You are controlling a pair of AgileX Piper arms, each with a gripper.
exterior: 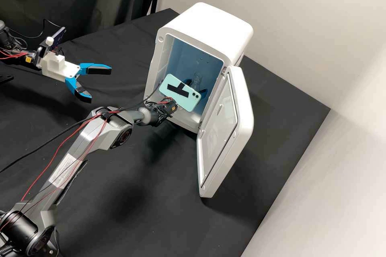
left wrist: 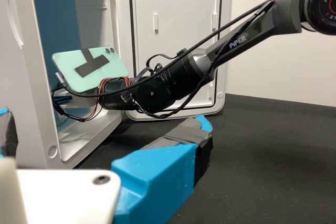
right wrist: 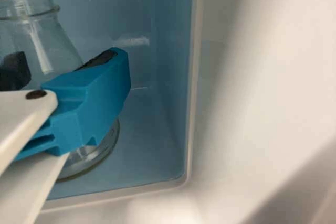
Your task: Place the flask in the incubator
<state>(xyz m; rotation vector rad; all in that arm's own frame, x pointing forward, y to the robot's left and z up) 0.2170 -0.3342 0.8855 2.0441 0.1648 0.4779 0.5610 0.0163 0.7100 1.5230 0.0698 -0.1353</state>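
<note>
A: Start nearest. Which arm comes in from the near left?
B: The right arm [exterior: 100, 128], stretched over the black bench [exterior: 140, 200] to the incubator [exterior: 209, 24]. The incubator's door [exterior: 237, 128] hangs open on the right. A mint-green phone [exterior: 179, 92] on the arm's wrist sits in the opening.
A: And the right gripper [right wrist: 60, 64]?
B: It is inside the blue chamber. Its blue fingers [right wrist: 89, 93] press on the sloping sides of the glass flask [right wrist: 31, 19], one on each side.
A: How does the flask stand?
B: Upright, neck up, long axis vertical, low in the chamber. Its base looks to be on the floor or just above it; I cannot tell which.
A: What does the next move turn on?
B: As I judge it, the flask lies straight between the pads. Spreading them sideways should free it. Then the arm can back out toward the near left, clear of the door.
A: The other gripper?
B: The left gripper [exterior: 96, 83] hovers at the far left over the bench, fingers spread, holding nothing, well apart from the incubator. The right is by far the nearer.
</note>
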